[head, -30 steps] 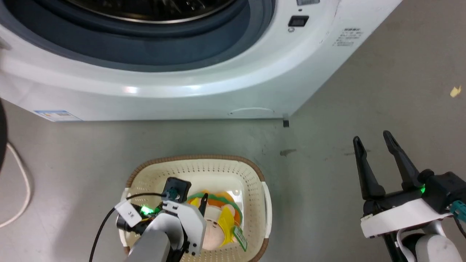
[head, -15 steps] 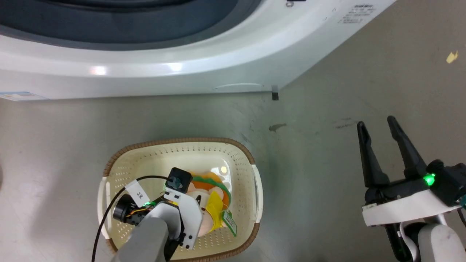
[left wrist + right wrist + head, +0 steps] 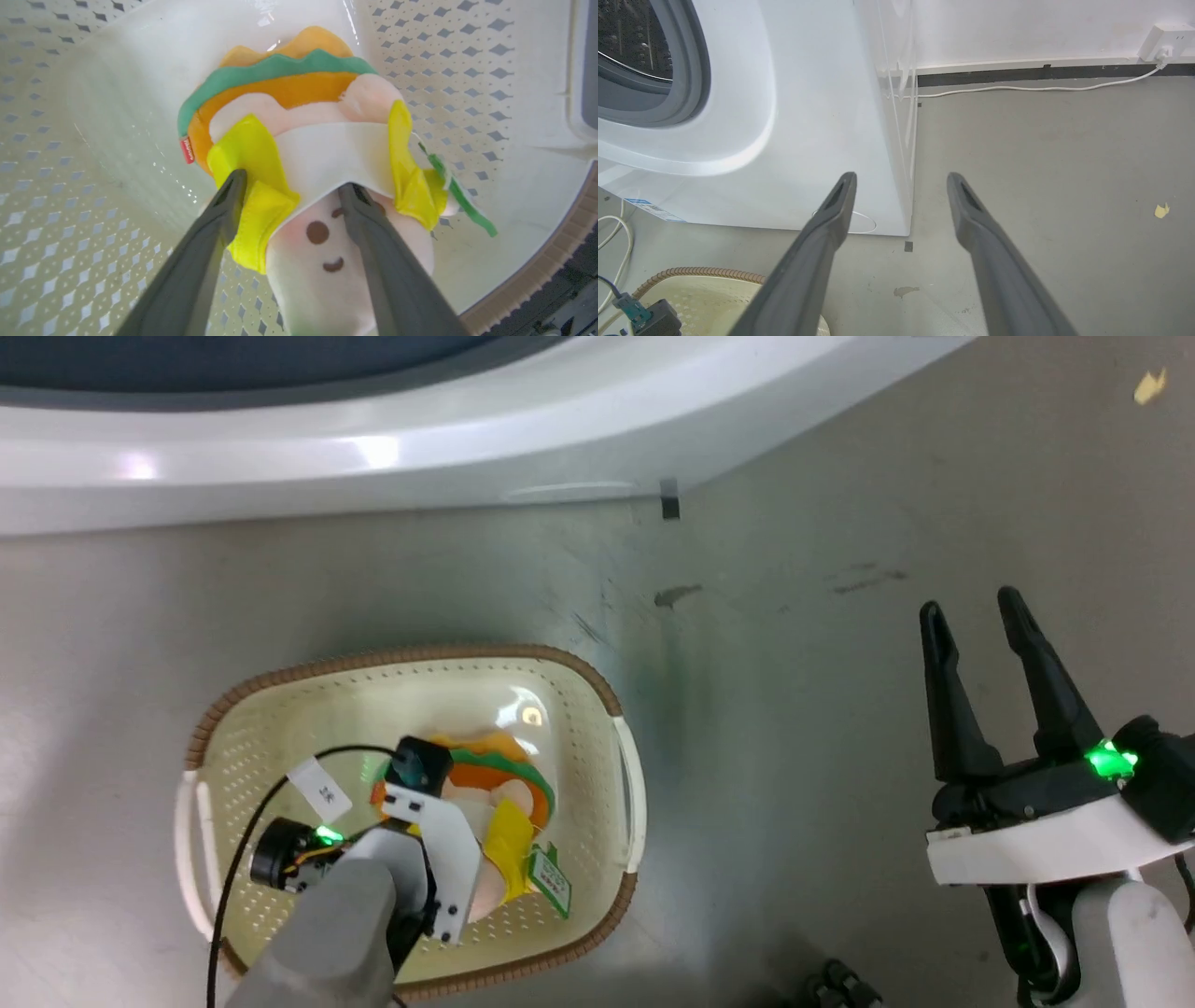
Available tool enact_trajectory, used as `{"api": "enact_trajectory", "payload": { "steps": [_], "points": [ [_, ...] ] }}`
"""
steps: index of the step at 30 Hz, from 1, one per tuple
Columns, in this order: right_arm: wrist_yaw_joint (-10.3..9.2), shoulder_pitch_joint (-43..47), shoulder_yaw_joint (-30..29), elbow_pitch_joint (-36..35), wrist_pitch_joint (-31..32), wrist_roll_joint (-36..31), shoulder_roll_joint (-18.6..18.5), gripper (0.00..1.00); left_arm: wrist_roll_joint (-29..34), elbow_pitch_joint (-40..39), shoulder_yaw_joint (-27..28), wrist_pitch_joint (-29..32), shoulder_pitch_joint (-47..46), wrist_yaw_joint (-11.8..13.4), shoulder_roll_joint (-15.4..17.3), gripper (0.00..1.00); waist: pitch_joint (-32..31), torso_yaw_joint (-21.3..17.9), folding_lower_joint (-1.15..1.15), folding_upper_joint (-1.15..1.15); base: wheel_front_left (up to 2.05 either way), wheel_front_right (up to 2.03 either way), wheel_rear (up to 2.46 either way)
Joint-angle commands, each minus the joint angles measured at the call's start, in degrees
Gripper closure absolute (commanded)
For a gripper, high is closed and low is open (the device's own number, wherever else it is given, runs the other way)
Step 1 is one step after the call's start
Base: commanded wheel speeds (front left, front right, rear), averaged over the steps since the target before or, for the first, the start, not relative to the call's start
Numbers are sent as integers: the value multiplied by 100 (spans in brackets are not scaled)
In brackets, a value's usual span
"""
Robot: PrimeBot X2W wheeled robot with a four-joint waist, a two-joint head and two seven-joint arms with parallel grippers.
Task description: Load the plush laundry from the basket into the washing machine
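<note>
The plush laundry is lying inside the basket, toward the 3 o'clock half of its floor, not in the washing machine. In the head view the basket is sitting on the grey floor at about 8 o'clock, and the washing machine's white front is running across 12 o'clock, well apart from the basket.

The left gripper is reaching down into the basket, over the toy. In the left wrist view its jaws are standing spread wide and straddling the toy. The jaw at 9 o'clock is lying against a fold of yellow cloth. The jaw at 3 o'clock is resting at the edge of the white cloth, just above the toy's stitched face. Nothing is being pinched between them. The toy's orange part with its green edging is pointing toward 12 o'clock in that view, and its green tag is trailing off at 4 o'clock over the perforated basket wall.

The right gripper is hovering over bare floor at 4 o'clock in the head view, well apart from the basket. Its jaws are spread and are holding nothing. In the right wrist view a white cable is running along the wall base at 1 o'clock, and a yellow scrap is lying on the floor at 3 o'clock.
</note>
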Motion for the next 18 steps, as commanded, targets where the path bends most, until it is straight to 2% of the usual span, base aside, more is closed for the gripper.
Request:
{"api": "enact_trajectory", "payload": {
  "steps": [1, 12, 13, 14, 15, 18],
  "points": [
    [-4, -160, 28, -38, -67, 87, -2, 0, -50, 188, -68, 31, -214, 4, 46, 0, 209, -122, 0, 0, 0, 0, 0],
    [-5, -343, 80, -50, -198, 333, -2, 0, -268, 834, -392, 324, -789, 15, 114, 0, 769, -330, 0, 0, 0, 0, 0],
    [-5, -363, 88, -46, -210, 356, -2, 0, -305, 893, -409, 360, -828, 6, 121, 70, 812, -352, 0, 0, 0, 0, 0],
    [-5, -363, 88, -46, -210, 356, -2, 0, -305, 893, -409, 360, -828, 6, 121, 70, 812, -352, 0, 0, 0, 0, 0],
    [-5, -451, 130, -19, -258, 438, -2, 0, -390, 1128, -521, 333, -975, 23, 184, 100, 915, -441, 0, 0, 0, 0, 0],
    [-5, -480, 117, 25, -293, 456, -2, 0, -486, 1298, -575, 147, -1010, 83, 152, 100, 831, -424, 0, 0, 0, 0, 0]
  ]
}}
